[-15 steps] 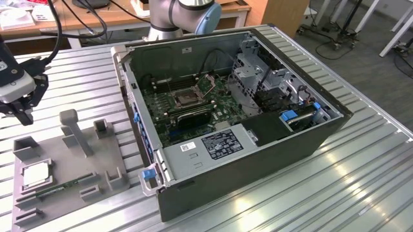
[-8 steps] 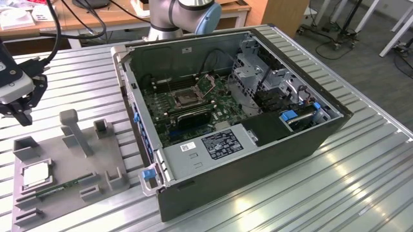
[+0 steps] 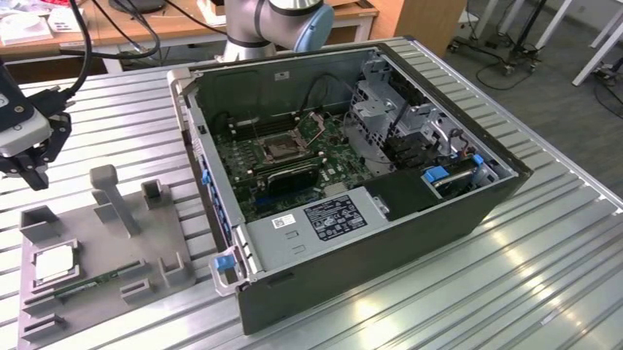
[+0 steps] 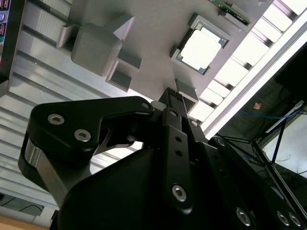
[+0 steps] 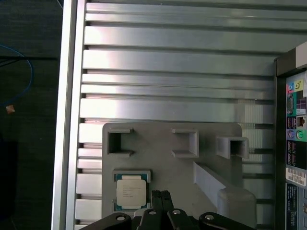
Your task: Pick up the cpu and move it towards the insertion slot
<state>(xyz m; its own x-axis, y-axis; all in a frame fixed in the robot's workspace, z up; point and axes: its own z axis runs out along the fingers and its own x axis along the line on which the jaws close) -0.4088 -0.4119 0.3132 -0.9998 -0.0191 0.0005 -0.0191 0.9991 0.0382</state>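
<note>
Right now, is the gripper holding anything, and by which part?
Nothing is held. The gripper is empty; the cpu lies in its pocket on the grey fixture plate.

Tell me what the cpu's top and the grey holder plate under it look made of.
The small square cpu: top looks like metal, satin silver, glaring white in the second wrist view. The flat grey holder plate: probably matte plastic; even dull grey, no glare.

An open dark computer case (image 3: 389, 248) lies on its side on the ribbed aluminium counter (image 3: 506, 292), with its grey power supply (image 3: 311, 222) and a blue latch (image 3: 225, 262) at the end nearer the camera. Beside it, toward the counter's edge on the exterior view's left, a grey fixture plate (image 3: 93, 237) with upright blocks carries a thin green memory stick (image 3: 98, 281).
</note>
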